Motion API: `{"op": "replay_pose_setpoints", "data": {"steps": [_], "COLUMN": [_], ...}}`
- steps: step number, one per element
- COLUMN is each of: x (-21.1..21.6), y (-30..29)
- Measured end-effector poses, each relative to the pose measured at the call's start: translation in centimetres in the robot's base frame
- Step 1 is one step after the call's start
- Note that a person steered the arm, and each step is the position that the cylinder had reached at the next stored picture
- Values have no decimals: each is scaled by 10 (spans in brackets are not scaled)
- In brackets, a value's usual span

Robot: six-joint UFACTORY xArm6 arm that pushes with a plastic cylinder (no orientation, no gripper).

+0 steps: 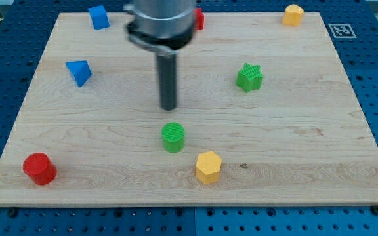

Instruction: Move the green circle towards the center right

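The green circle (173, 137) lies on the wooden board (307, 131) a little below the board's middle. My tip (168, 107) stands just above it in the view, slightly to its left, with a small gap between them. The rod rises from there to the arm's silver-grey body at the view's top.
A green star (249, 77) lies right of the middle. A yellow hexagon (209, 166) lies below and right of the green circle. A red cylinder (39, 168) is at the bottom left. Two blue blocks (79, 71) (98, 17), a red block (199, 19) and a yellow block (293, 14) lie toward the top.
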State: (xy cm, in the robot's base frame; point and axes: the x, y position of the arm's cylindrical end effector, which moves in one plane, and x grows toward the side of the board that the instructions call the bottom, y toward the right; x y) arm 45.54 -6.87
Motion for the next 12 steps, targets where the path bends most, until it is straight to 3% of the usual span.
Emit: {"op": "replay_pose_setpoints", "data": {"steps": [1,3,7,12], "x": [22,60,93,64], "y": [-45,-52,21,67]}}
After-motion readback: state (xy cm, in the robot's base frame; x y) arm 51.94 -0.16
